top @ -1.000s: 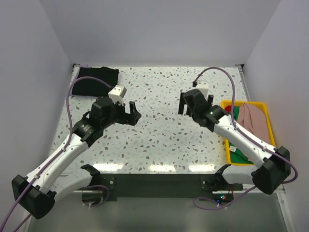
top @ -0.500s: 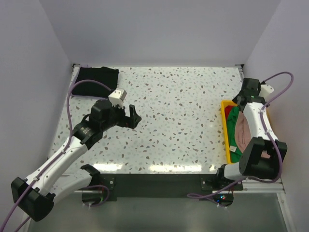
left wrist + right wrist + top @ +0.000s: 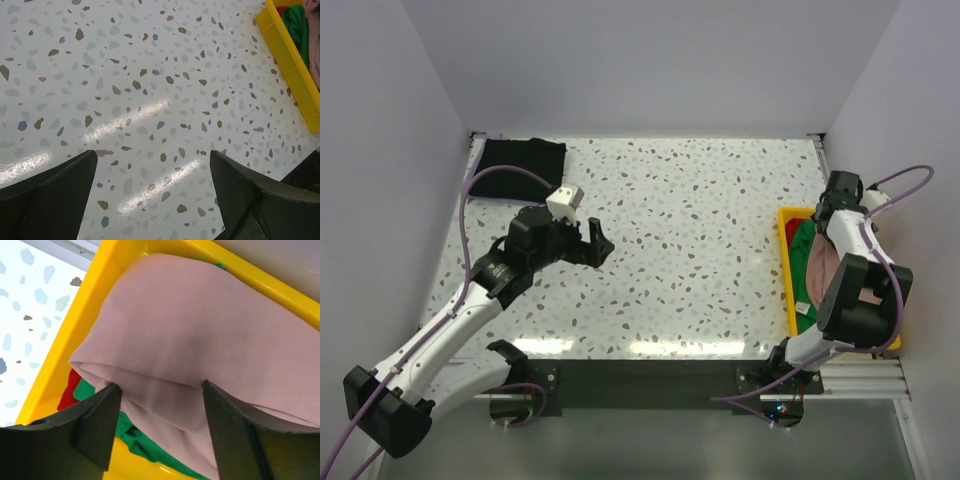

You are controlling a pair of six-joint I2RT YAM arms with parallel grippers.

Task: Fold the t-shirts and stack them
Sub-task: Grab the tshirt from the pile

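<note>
A folded black t-shirt [image 3: 520, 160] lies at the table's far left corner. The dusty-pink t-shirt [image 3: 200, 325] is bunched on top of the green t-shirt [image 3: 145, 445] and the red t-shirt [image 3: 70, 390] inside the yellow bin [image 3: 65, 355]. My right gripper [image 3: 160, 390] hangs open just over the pink cloth, a raised fold lying between its fingers, nothing clamped. My left gripper [image 3: 592, 240] hovers open over bare table left of centre, holding nothing. In the left wrist view the left gripper [image 3: 152, 160] has only speckled tabletop between its fingers.
The yellow bin [image 3: 788, 290] stands at the table's right edge, with the right arm doubled back over it. White walls close the table in at the back and both sides. The speckled tabletop [image 3: 690, 230] stretches between the two arms.
The right arm swung from the table's middle out to the right and now points down into the bin over the pink t-shirt. The left arm has barely shifted.
</note>
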